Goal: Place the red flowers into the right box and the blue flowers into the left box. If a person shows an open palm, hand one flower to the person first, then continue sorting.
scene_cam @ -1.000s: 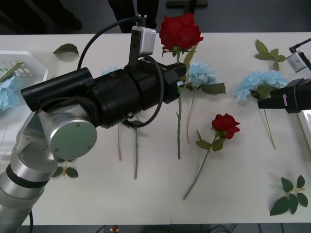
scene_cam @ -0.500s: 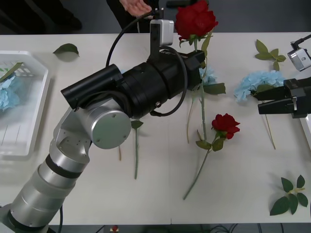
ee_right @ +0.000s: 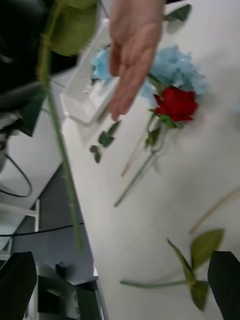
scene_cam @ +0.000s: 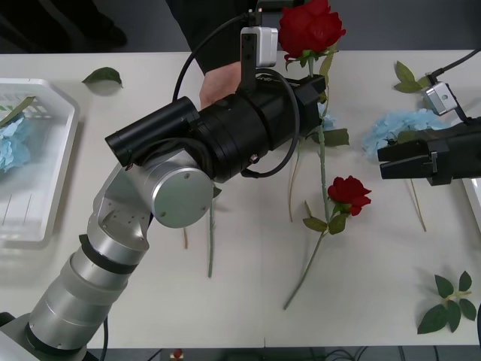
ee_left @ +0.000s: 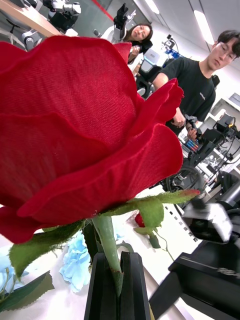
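Left gripper point(ee_left: 117, 280) is clamped on a rose point(scene_cam: 310, 27) stem, holding it up over the table's far edge, right by the person's hand point(scene_cam: 219, 81). Right gripper point(scene_cam: 385, 162) sits spread open near the blue flowers point(scene_cam: 391, 128).

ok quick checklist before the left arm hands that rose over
1. Grip: left tool shut on the red rose's stem just under the bloom: ok.
2. Recipient: person's hand is out over the table's far edge beside the left arm: ok.
3. Palm open and facing up: cannot tell.
4. Rose within the hand's reach: bloom is raised at the far edge, to one side of the hand: cannot tell.
5. Right tool open, hovering beside a blue flower, apart from the handover: ok.
6. Second red rose lying on the table: ok.
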Tool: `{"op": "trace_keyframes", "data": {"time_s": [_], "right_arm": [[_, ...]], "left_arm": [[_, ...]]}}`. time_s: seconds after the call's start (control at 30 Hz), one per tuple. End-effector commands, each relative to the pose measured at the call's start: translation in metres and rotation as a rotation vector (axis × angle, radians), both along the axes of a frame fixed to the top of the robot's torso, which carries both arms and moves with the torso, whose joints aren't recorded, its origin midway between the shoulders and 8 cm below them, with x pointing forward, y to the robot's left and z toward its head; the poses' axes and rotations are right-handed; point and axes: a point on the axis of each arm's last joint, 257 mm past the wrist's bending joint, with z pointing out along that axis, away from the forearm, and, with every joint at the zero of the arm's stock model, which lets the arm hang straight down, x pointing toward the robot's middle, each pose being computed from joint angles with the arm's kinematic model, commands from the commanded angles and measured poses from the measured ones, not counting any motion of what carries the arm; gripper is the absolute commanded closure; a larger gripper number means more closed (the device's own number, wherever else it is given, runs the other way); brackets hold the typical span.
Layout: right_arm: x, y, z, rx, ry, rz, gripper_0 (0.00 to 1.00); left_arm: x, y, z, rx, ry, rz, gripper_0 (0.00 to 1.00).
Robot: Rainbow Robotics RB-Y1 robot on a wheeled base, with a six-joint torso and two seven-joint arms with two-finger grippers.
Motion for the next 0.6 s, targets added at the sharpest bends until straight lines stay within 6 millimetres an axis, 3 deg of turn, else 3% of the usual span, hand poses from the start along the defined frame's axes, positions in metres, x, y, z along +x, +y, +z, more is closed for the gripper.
{"op": "trace_keyframes", "data": {"time_s": [0.03,0.3,0.6], "right_arm": [[0.024,-0.037,-0.011,-0.122,-0.008,-0.144,0.0],[0.069,-0.097,-0.037,-0.346,0.001,-0.417,0.0],[0.092,-0.151,-0.055,-0.596,0.067,-0.703,0.0]], "left_arm": [[-0.006,-0.005,0.024,-0.012,-0.064,-0.013,1.0],[-0.007,-0.005,0.024,-0.016,-0.059,-0.017,1.0],[-0.007,-0.006,0.024,-0.019,-0.056,-0.019,1.0]]}}
